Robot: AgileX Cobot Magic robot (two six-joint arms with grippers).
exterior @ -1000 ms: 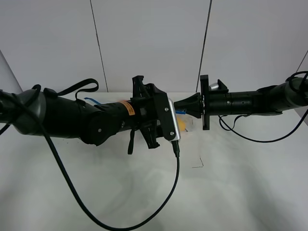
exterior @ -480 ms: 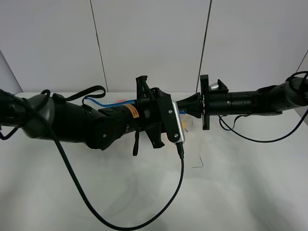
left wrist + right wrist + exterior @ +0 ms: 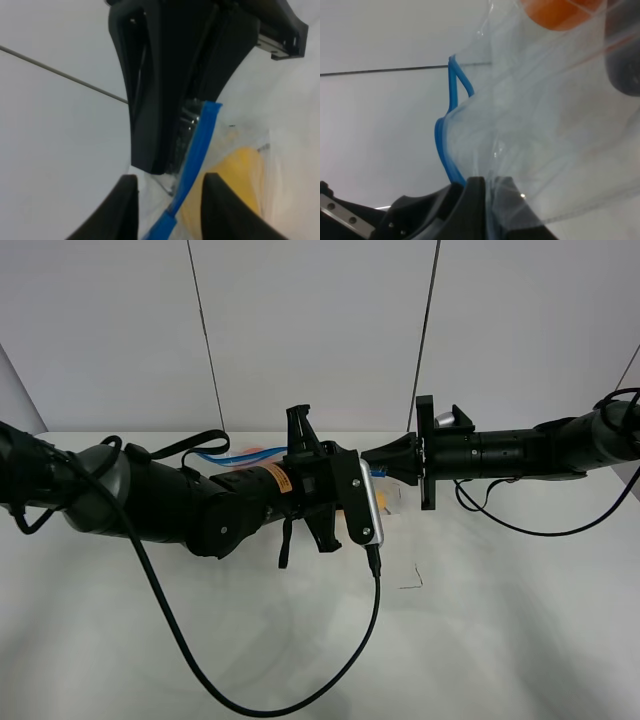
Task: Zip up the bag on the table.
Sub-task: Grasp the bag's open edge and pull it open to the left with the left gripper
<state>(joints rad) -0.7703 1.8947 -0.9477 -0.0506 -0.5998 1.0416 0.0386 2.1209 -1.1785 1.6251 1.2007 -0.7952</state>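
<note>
The bag point(image 3: 390, 502) is mostly hidden behind both arms above the table point(image 3: 500, 630). Its blue zip strip point(image 3: 240, 454) shows to the left of my left wrist. In the left wrist view the strip point(image 3: 192, 150) runs between my left gripper's point(image 3: 170, 192) fingers, which stand apart on either side of it. The strip's end goes into my right gripper point(image 3: 192, 117), which is shut on it. A yellow fruit point(image 3: 240, 175) shows through the plastic. In the right wrist view my right gripper point(image 3: 485, 200) clamps the clear plastic point(image 3: 545, 125), with an orange fruit point(image 3: 560, 12) inside. The two grippers point(image 3: 345, 475) point(image 3: 372, 466) are close together.
A black cable point(image 3: 300, 702) loops from my left wrist down over the table's front. A small dark mark point(image 3: 410, 582) lies on the table right of centre. Grey wall panels point(image 3: 310, 330) stand behind.
My left arm has moved right, closer to the right gripper, and more blue zip strip now shows behind it on the left. The right arm has not moved.
</note>
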